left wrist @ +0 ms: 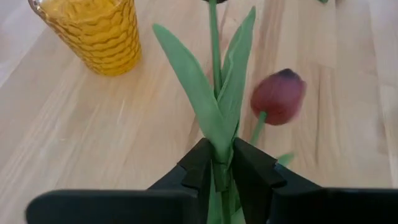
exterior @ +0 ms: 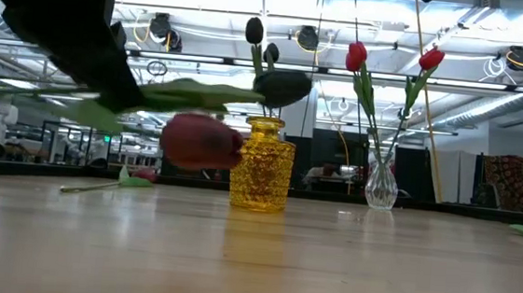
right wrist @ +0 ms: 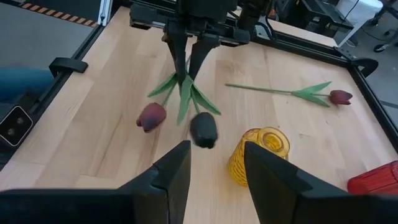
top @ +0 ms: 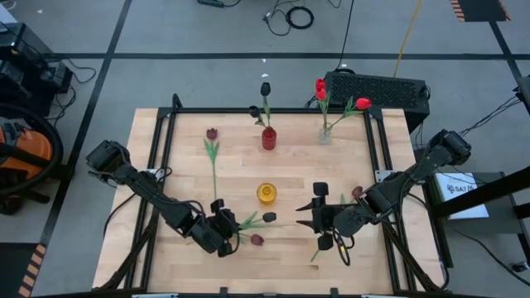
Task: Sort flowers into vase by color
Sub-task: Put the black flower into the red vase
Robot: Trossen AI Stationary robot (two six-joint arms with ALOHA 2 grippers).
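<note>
Dark fingers of the left gripper (left wrist: 222,171) are closed on the thin green stem of a near-black artificial tulip (right wrist: 203,129), pinched just below its leaves. That flower is carried above the front of the pale wooden table (top: 240,170), its head pointing toward the yellow textured glass vase (top: 266,193) at the table's middle. A dark maroon tulip (left wrist: 278,97) is seen just beside the held stem, caught in the same grip.

On the other side of the yellow vase, the right gripper (top: 313,212) is held with its fingers spread apart and nothing between them, near another tulip (top: 357,192) lying on the wood.

Farther back, a maroon tulip (top: 212,134) with a long stem is laid flat on the table. A red vase (top: 269,138) holding near-black tulips (top: 265,88) and a clear glass vase (top: 325,134) holding bright red tulips (top: 362,103) are stood along the far edge.
</note>
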